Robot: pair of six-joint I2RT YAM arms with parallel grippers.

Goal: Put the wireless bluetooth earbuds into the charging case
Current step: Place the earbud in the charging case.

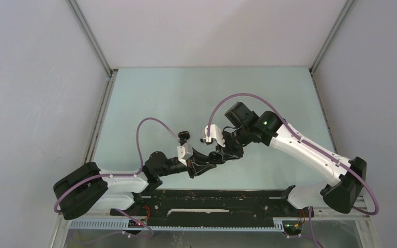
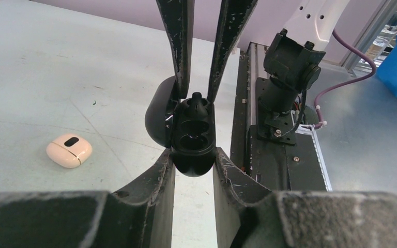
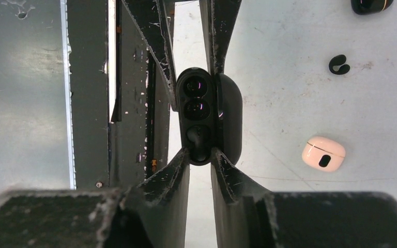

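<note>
The left hand (image 2: 194, 156) is clamped across the open black charging case (image 3: 230, 119); the right hand (image 3: 200, 155) straddles the case's opposite end, its jaws a little apart beside a seated earbud (image 3: 199, 140) in its well, though I cannot tell whether they grip it; the other wells look empty, so perhaps half is done; a loose earbud (image 3: 339, 64) lies on the counter (image 3: 289, 103), well apart, near a closed pale case (image 3: 323, 153), and probably goes in next.
</note>
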